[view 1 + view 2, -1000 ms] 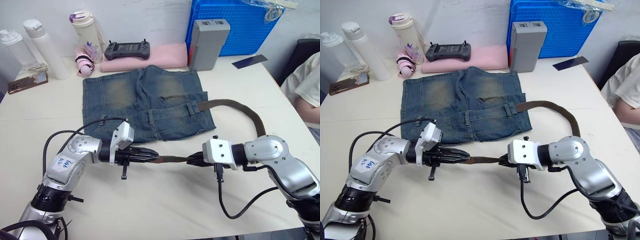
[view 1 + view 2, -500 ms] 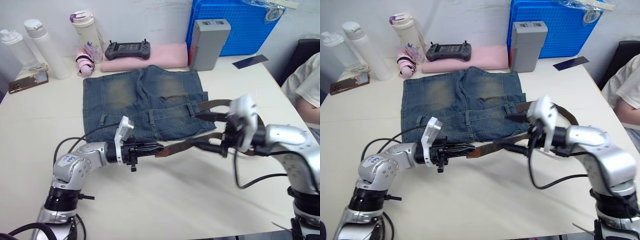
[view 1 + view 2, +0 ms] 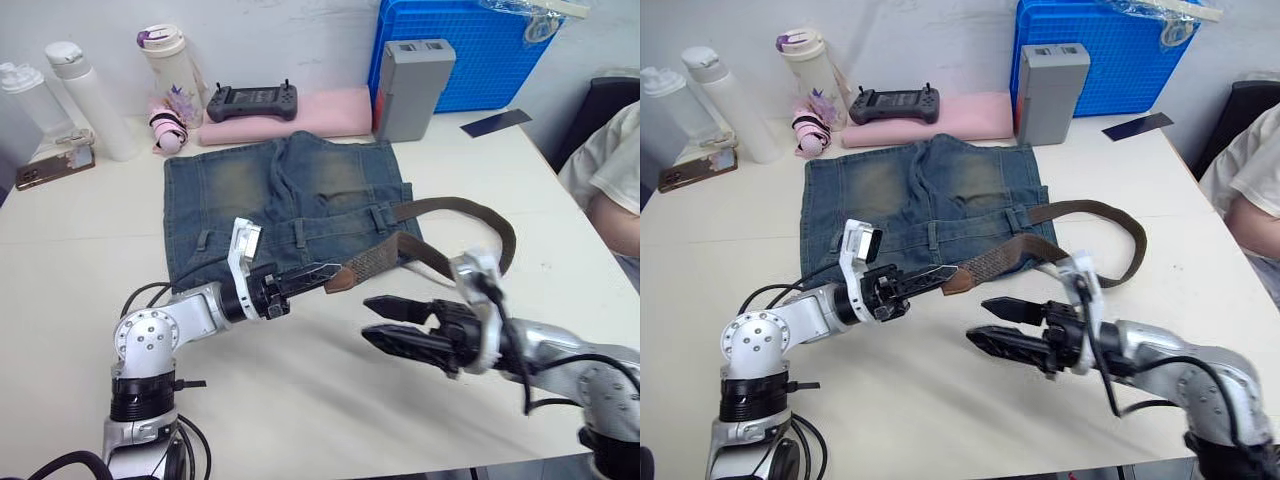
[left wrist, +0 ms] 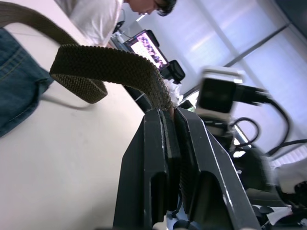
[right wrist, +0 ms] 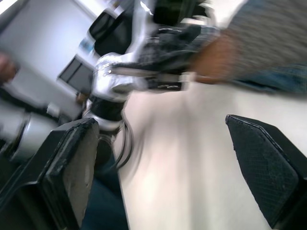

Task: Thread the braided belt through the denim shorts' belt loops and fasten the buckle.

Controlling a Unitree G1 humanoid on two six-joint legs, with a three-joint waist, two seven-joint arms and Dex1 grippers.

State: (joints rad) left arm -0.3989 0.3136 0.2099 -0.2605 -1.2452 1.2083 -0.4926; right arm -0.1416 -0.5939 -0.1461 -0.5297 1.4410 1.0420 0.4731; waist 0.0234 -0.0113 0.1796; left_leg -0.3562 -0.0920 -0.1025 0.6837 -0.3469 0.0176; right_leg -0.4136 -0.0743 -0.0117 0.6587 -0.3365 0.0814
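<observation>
Left hand pinches braided belt tip; right hand spread, empty.

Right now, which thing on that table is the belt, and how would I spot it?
Find the denim shorts spread mid-table. The braided belt leaves their waistband on the robot's right, loops round, and ends pinched in the left tool. It is woven brown and flat, unlike the round black cables.

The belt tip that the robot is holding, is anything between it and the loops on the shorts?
Nothing visible blocks it. The left gripper is shut on the belt near its tip, held over the near edge of the shorts. The loops lie just beyond, uncovered. The right gripper hangs open over bare table, off to the side.
</observation>
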